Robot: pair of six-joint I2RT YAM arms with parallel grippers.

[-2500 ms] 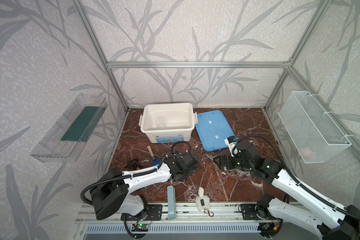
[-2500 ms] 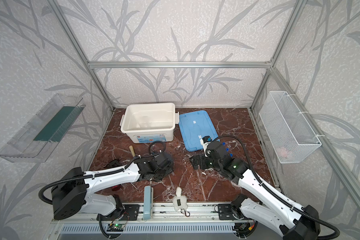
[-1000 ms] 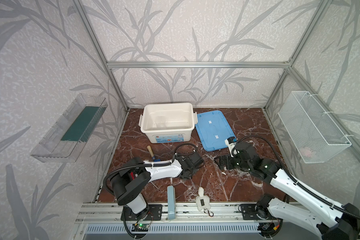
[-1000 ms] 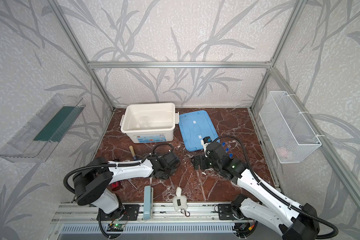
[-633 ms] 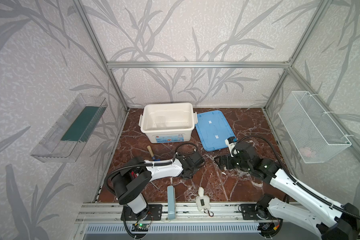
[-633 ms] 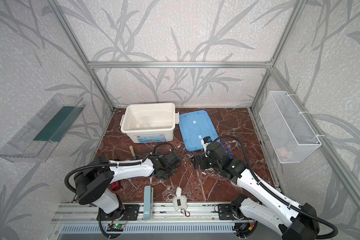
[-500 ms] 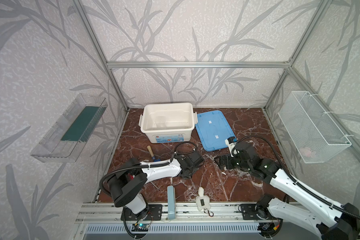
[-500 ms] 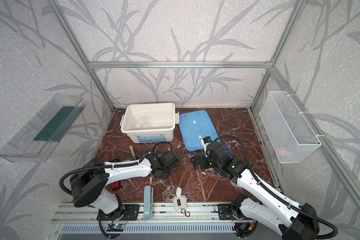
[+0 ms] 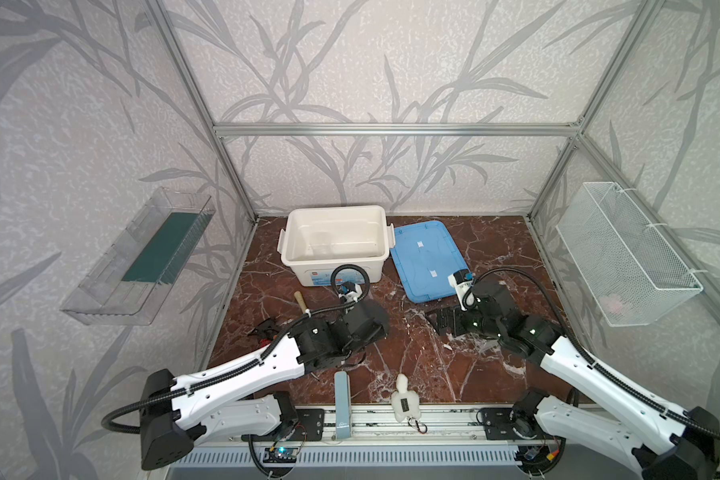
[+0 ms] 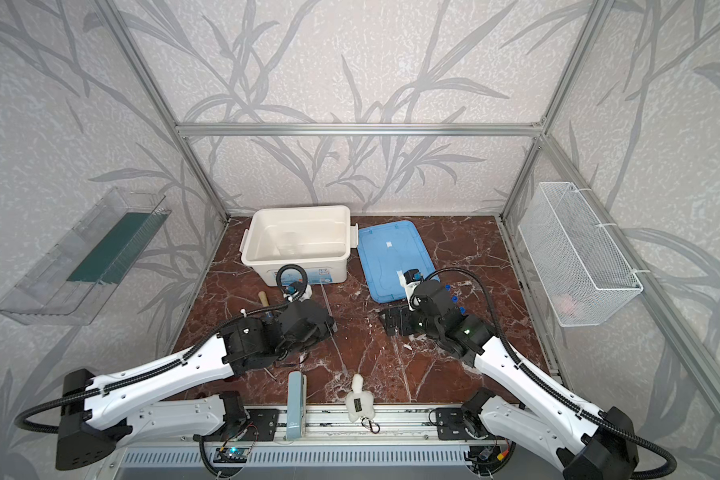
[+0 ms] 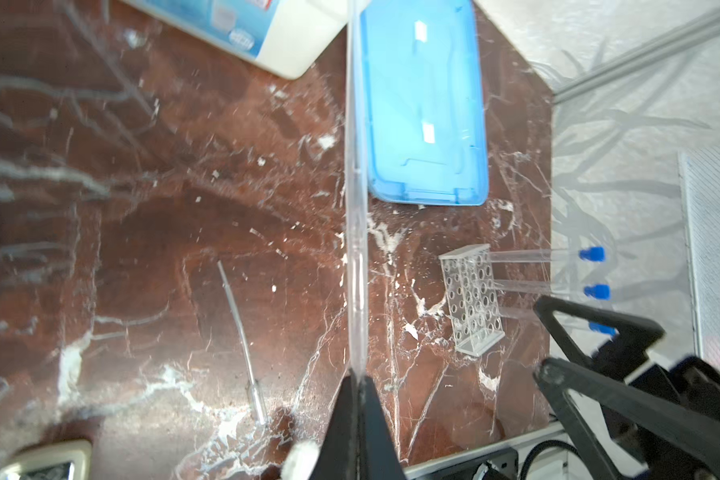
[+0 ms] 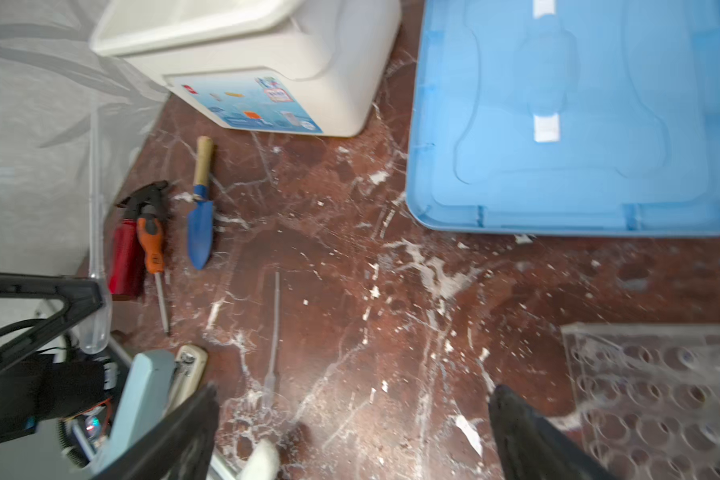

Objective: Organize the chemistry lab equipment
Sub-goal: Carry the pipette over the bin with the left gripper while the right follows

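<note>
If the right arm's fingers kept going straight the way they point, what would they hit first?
Likely the marble tabletop, near the thin clear rod lying there; the right gripper tilts downward, fingers open, depth unclear.

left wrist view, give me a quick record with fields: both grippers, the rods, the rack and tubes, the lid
left gripper: shut on a thin clear rod
right gripper: open, holding nothing
second rod: lying loose on the marble floor
tube rack: on the floor, three blue-capped tubes sticking out of it
blue lid: flat on the floor beside the white bin
</note>
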